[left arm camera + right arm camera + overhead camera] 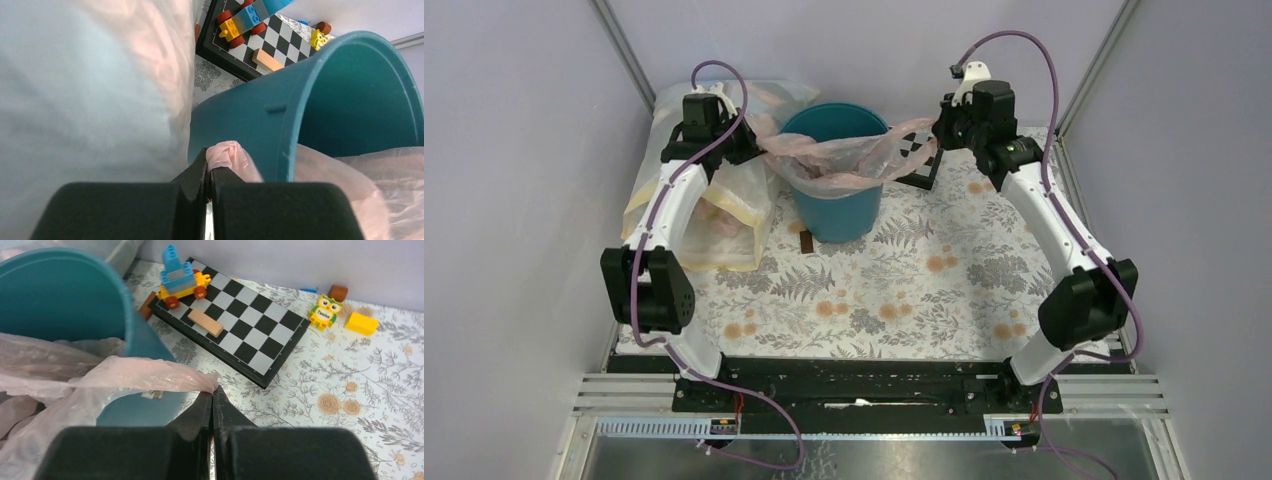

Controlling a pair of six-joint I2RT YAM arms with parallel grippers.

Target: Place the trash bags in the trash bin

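The teal trash bin [836, 200] stands at the back middle of the table. A pale pink trash bag [839, 155] is stretched across its mouth and sags into it. My left gripper [746, 140] is shut on the bag's left edge, just outside the bin's left rim; the pinched pink film [227, 155] shows against the bin wall [260, 125]. My right gripper [939, 130] is shut on the bag's right edge, right of the rim; the film [150, 375] runs from my jaw tips over the bin [65, 295].
A large clear sack [724, 215] stuffed with bags stands left of the bin, close to my left arm. A checkered board [230, 325] with a toy car and wooden block lies behind right of the bin. An owl figure [325, 311] and yellow block [361, 323] lie beyond.
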